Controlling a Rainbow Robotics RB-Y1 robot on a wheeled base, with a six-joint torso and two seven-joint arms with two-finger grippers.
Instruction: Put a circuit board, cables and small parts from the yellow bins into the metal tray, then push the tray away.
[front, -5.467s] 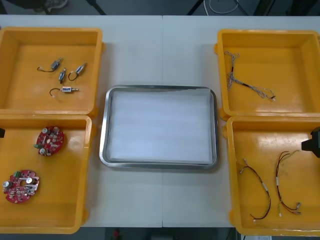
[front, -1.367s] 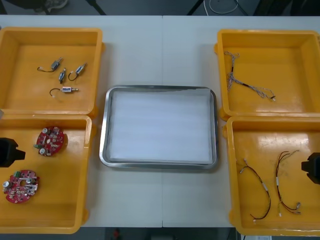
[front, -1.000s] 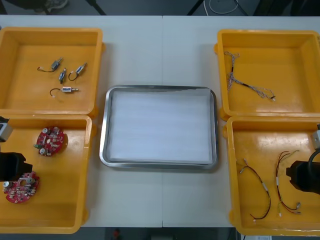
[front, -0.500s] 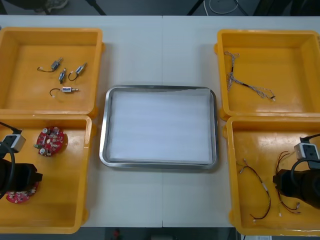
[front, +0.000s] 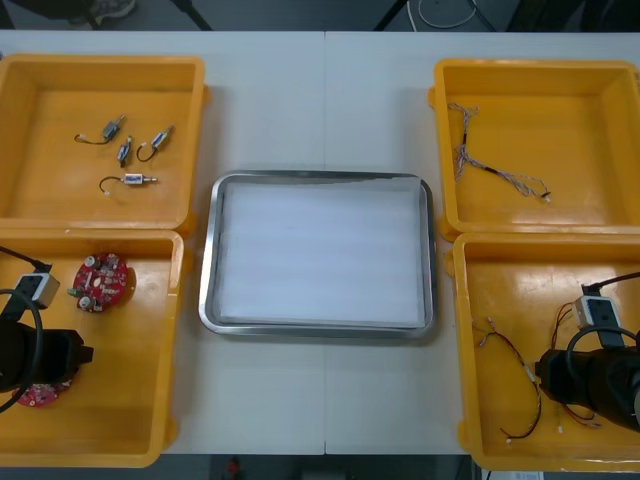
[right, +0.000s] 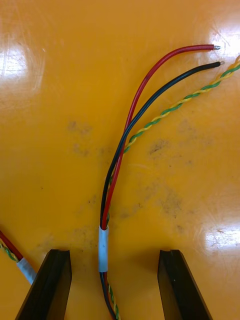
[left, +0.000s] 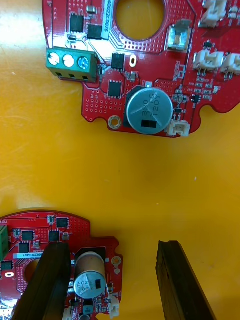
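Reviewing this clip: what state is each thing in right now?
metal tray: white inside, nothing in it.
left gripper: open, over one circuit board in the near left bin.
other circuit board: lying flat, untouched.
right gripper: open, fingers either side of the red and yellow cable.
small metal parts: loose in the far left bin.

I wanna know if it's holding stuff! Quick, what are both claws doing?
Left gripper: open over a circuit board, holding nothing.
Right gripper: open around a cable, holding nothing.
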